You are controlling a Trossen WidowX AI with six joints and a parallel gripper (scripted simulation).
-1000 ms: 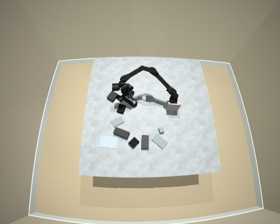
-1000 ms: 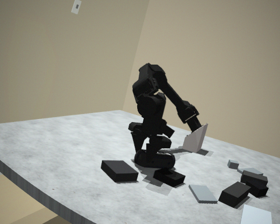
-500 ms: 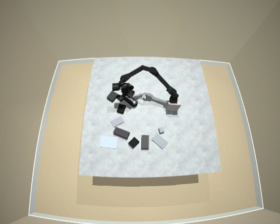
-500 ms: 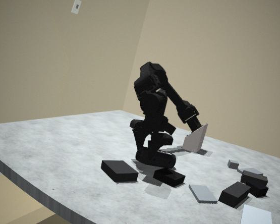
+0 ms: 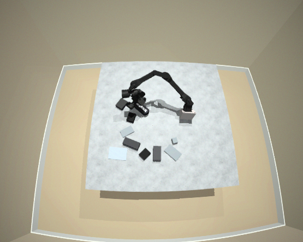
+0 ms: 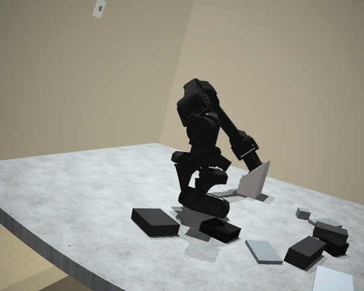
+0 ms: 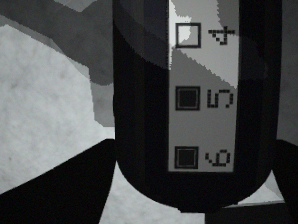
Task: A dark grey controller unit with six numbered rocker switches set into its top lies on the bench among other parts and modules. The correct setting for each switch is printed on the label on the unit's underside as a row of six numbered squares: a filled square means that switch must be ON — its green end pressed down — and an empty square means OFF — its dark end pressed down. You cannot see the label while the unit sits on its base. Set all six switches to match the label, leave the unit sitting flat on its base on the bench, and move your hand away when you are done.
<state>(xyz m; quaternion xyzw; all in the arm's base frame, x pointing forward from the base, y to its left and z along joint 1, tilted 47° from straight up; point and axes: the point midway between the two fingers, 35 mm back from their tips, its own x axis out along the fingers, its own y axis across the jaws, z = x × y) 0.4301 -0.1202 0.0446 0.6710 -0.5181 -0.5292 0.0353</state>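
Top view: my gripper (image 5: 137,104) (image 6: 193,193) (image 7: 193,148), fairly wide, clasps the controller unit (image 5: 146,111) (image 6: 214,206) (image 7: 145,185) between its fingers, label up, tilted, its long axis running far-left to near-right.

Beyond my hand rose plain beige walls (image 5: 153,27) (image 6: 276,82), one bearing a small white plate (image 6: 99,8). Beneath it, the marbled pale table (image 5: 202,163) (image 6: 69,183) stood on a tan floor (image 5: 60,163) (image 6: 20,252) edged by whitish skirting (image 5: 35,191).

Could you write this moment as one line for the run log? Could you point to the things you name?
controller unit (image 5: 146,110) (image 6: 214,207) (image 7: 142,100): label up | squares 5, 6: filled | square 4: empty | switches: out of sight
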